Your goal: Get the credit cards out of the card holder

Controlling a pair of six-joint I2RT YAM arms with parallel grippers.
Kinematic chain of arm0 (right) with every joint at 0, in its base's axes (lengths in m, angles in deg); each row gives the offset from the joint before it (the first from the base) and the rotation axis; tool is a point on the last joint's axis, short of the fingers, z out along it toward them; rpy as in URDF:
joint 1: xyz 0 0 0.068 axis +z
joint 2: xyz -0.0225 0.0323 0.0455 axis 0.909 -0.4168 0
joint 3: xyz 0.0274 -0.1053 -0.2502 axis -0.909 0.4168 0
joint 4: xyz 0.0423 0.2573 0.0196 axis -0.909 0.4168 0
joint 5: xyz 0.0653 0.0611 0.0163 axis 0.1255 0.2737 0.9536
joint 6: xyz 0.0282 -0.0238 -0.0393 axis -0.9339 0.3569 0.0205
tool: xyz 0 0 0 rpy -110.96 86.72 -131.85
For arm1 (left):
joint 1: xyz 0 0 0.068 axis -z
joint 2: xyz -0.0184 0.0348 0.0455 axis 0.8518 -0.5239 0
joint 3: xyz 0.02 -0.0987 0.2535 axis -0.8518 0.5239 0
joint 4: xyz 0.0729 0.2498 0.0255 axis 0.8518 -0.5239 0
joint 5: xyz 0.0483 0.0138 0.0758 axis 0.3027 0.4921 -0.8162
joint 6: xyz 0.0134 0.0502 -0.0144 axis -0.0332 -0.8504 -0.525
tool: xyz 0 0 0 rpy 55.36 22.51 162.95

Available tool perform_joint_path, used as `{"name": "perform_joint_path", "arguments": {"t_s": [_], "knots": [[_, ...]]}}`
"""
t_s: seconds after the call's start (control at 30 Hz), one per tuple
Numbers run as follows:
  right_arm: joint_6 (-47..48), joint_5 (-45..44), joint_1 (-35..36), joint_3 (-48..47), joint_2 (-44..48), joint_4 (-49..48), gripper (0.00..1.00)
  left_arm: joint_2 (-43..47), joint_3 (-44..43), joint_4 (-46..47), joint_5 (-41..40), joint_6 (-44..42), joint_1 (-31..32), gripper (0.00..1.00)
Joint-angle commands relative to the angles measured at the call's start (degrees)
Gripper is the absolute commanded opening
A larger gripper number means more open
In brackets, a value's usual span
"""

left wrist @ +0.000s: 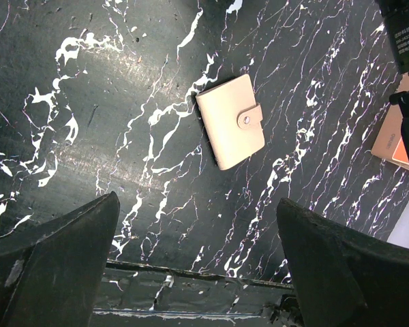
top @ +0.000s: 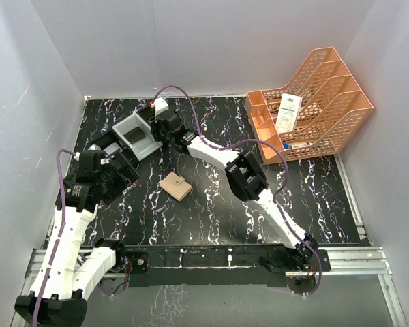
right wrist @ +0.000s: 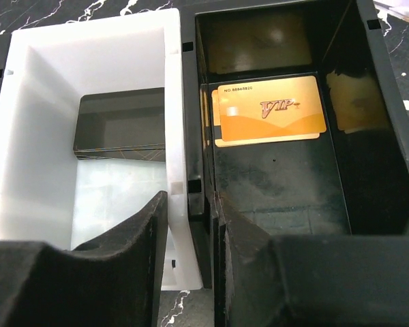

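the right gripper (right wrist: 189, 197) hangs over the tray (right wrist: 174, 102), its two fingers (right wrist: 133, 235) drawn narrow. one points down toward the white compartment (right wrist: 27, 136) and the other toward the black compartment (right wrist: 286, 197), with the divider (right wrist: 177, 157) showing in the slim gap between them. no card sits between the fingers; whether they pinch or touch the divider cannot be told. just ahead of the fingertips lie the credit cards: a black card (right wrist: 119, 122) on the floor of the white compartment, and gold cards (right wrist: 269, 109), stacked slightly offset, at the far end of the black one.

the left gripper (left wrist: 198, 204) hovers above the marbled table (left wrist: 88, 102) with its fingers spread wide and nothing between them. the wallet (left wrist: 230, 121) lies flat on the table ahead of it, apart from both fingers, closed with its snap tab fastened. seen from above, the wallet lies between the two arms, nearer the left gripper than the right, which is over the tray's far side.
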Motion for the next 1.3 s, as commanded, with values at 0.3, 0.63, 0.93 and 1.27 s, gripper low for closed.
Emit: {"name": "perform_joint_path", "arguments": {"t_s": [0.3, 0.63, 0.93, 1.27], "knots": [[-0.5, -11.8, 0.3, 23.1, 19.2, -3.8, 0.06, 0.8, -0.9, 0.0, 1.4, -1.1, -0.2, 0.99], [-6.1, -19.6, 0.2, 49.1, 37.1, -6.6, 0.07, 0.2, 1.8, 4.0, 6.0, -2.4, -0.3, 0.99], [-15.3, -23.5, 0.2, 64.5, 48.7, -3.0, 0.09, -1.2, 4.8, 7.5, 11.2, -2.8, -0.3, 0.99], [-26.7, -25.7, 0.3, 76.1, 59.5, 6.5, 0.1, -1.3, 9.7, 11.5, 18.2, -3.5, -0.2, 0.99]]}}
